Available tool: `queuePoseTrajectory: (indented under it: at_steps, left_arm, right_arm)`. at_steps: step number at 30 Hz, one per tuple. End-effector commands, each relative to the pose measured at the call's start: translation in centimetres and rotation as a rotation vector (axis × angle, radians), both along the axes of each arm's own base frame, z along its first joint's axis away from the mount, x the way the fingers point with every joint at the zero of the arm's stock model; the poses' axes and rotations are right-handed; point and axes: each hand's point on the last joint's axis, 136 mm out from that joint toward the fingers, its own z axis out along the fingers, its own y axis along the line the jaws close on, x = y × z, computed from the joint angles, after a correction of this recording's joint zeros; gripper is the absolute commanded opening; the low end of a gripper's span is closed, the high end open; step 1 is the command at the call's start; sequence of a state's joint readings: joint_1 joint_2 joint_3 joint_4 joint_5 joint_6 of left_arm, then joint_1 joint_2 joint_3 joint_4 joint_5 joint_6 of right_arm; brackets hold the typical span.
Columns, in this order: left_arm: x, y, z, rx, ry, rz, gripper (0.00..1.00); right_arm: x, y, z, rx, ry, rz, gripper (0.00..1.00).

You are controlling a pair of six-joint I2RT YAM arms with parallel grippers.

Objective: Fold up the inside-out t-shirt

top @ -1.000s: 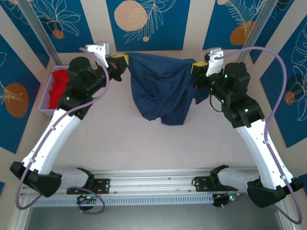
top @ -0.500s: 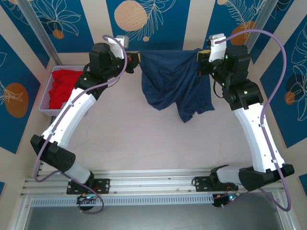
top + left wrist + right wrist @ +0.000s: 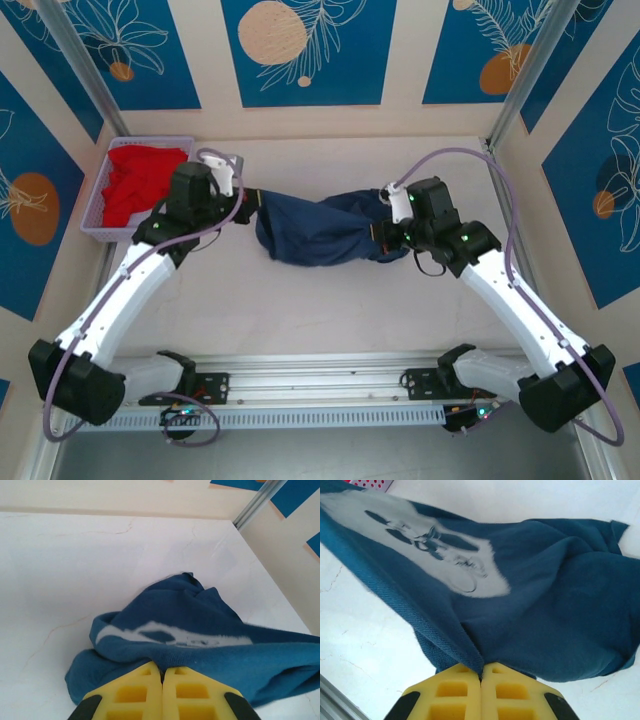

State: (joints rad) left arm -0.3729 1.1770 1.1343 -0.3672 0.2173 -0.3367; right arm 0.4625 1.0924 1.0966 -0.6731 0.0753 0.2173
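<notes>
The navy t-shirt [image 3: 318, 230] hangs bunched and stretched over the middle of the table between both arms. My left gripper [image 3: 254, 209] is shut on its left end, and my right gripper [image 3: 384, 234] is shut on its right end. In the left wrist view the yellow fingers [image 3: 145, 690] pinch a fold of the navy t-shirt [image 3: 200, 630], with a strip of the pale print showing. In the right wrist view the yellow fingers [image 3: 460, 692] clamp a seam of the t-shirt [image 3: 555, 605], and the pale cartoon-mouse print [image 3: 435, 550] faces the camera.
A lilac basket [image 3: 100, 228] at the back left holds a red garment [image 3: 140, 180]. Bare white table [image 3: 300, 300] lies in front of the shirt. Metal posts stand at the back corners.
Both arms have dropped from high at the back down towards the table, bringing the shirt from hanging spread out to hanging bunched above the surface.
</notes>
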Motion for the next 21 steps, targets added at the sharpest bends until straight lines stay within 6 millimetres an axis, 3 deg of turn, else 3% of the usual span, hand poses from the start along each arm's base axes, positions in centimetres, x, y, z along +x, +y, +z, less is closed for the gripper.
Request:
queuePoseTrajectory:
  at_steps: [1,7,11,12,16,18,21]
  left_arm:
    - [0.9,0.5,-1.3,0.027,-0.003,0.027,0.0]
    - [4.4,-1.4,-7.7,0.066,0.122,0.004,0.0]
    - [6.5,-2.2,-12.5,0.107,0.214,0.009,0.0]
    - [6.9,-2.3,-13.6,0.116,0.232,0.01,0.04]
    - [7.3,-2.0,-16.1,0.185,0.265,0.035,0.36]
    - [6.6,-2.6,-15.5,0.262,0.187,0.024,0.48]
    - [4.7,-4.7,-14.2,0.381,0.033,-0.032,0.55]
  right_arm:
    - [1.3,-0.4,-0.8,0.014,-0.005,-0.048,0.0]
    - [6.6,-2.7,-7.0,-0.111,0.106,-0.191,0.05]
    - [8.2,-2.6,-9.9,-0.127,0.199,-0.201,0.08]
    - [8.3,-2.3,-10.6,-0.127,0.219,-0.193,0.09]
    - [8.3,-1.5,-12.1,-0.118,0.269,-0.163,0.09]
    - [8.3,-1.4,-12.3,-0.112,0.276,-0.157,0.09]
    - [8.3,-1.3,-12.3,-0.11,0.274,-0.149,0.09]
